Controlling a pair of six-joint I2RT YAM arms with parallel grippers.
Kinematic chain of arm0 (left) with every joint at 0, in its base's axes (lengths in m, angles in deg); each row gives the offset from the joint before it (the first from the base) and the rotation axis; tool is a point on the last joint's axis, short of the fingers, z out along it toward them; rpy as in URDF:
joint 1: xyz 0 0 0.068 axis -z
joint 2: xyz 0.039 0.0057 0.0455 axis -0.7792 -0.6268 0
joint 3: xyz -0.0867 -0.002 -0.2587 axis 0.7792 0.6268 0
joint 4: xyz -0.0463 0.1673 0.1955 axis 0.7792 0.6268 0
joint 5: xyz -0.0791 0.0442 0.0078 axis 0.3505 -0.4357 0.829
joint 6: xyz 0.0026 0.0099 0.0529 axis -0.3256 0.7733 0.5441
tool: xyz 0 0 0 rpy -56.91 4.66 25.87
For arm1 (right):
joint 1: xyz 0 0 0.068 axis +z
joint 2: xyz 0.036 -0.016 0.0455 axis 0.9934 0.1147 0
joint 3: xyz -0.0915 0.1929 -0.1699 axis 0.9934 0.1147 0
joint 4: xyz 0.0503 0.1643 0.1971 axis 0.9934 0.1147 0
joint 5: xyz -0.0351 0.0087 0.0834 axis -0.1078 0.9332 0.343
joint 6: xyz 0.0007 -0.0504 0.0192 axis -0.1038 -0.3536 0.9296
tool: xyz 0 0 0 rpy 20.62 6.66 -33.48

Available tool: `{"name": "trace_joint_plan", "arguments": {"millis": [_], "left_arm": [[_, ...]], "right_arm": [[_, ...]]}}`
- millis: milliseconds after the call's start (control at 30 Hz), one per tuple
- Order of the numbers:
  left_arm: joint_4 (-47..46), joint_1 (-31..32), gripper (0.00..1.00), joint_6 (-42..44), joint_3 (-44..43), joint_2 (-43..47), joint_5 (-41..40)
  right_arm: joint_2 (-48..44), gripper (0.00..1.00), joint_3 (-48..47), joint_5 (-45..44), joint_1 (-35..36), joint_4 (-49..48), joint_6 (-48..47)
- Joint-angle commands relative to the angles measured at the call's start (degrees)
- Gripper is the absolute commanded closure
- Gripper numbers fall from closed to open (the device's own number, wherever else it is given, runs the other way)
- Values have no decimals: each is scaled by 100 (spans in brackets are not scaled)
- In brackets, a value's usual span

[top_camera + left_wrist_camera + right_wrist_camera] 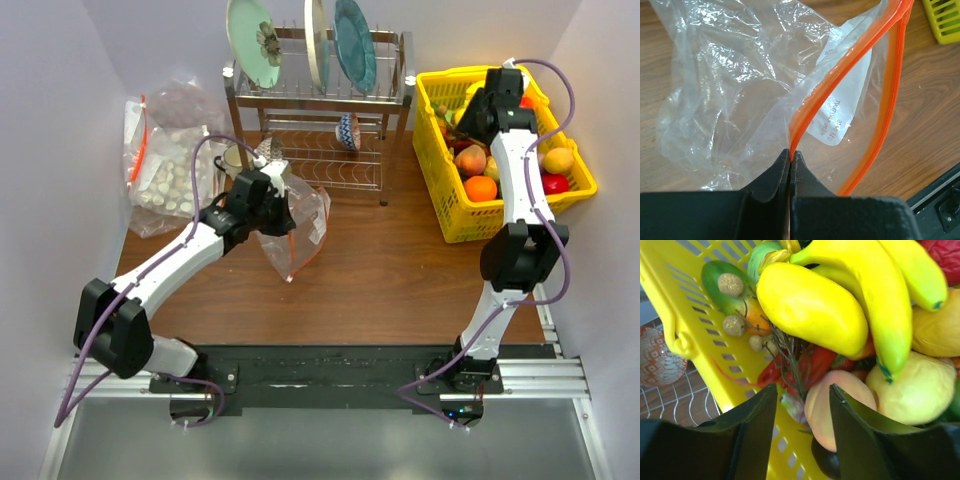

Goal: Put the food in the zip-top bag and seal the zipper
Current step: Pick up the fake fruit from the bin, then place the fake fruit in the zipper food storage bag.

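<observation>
**A:** From above, where is the bag?

**B:** The clear bag (297,232) hangs over the brown table (400,280) in front of the dish rack (320,150). The left gripper (282,190) holds it up by its top. The fruit (480,187) lies in the yellow basket (450,205) at the far right, well apart from the bag. The right gripper (460,118) reaches down into that basket.

**A:** And the left wrist?

**B:** The two fingers (772,177) are pressed together, pinching one strip of the orange-red zipper (840,85) partway along. Beyond the pinch the two strips stand apart until they meet at the bag's corner, so the mouth gapes.

**A:** The right wrist?

**B:** The fingers stand partly apart and grip nothing. They hang just over a peach (822,410), which lies near a banana (880,305). I can't tell whether they touch the peach.
</observation>
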Motion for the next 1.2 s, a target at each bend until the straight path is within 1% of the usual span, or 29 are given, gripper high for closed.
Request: {"name": "trace_joint_plan", "arguments": {"millis": [0,100,133,200,233,267,367,667,833,900,967,1033,1067,1167], "left_arm": [[-494,10,100,33,152,301,9],[-504,19,100,24,153,354,-52],[-486,19,100,24,109,337,-70],[-443,19,100,59,82,328,-88],[-390,19,100,59,21,267,-79],[-346,19,100,76,-14,240,-79],[-205,19,100,121,-128,117,-61],[-38,19,100,200,-269,-129,53],[15,19,100,200,-331,-279,167],[67,19,100,200,-383,-323,167],[146,19,100,226,-436,-366,150],[225,19,100,244,-541,-446,132],[330,19,100,261,-629,-542,115],[506,19,100,331,-831,-682,158]], "right_arm": [[230,53,-383,279,4,-181,68],[354,60,-374,446,4,-304,120],[372,74,-383,490,4,-322,120],[389,88,-470,578,-5,-279,138],[381,99,-514,613,-5,-235,138],[346,100,-558,631,-5,-182,138],[-14,100,-568,675,-5,-68,112],[-1516,100,240,860,-5,-59,-99],[-2036,100,426,1079,-5,-50,-135],[-2298,100,601,1456,4,-190,-100],[-2501,100,846,2086,4,-304,-29],[-2774,100,1014,2519,13,-436,111],[-2949,100,1354,3243,13,-672,225],[-3292,100,1908,4004,100,-1076,471]]}}
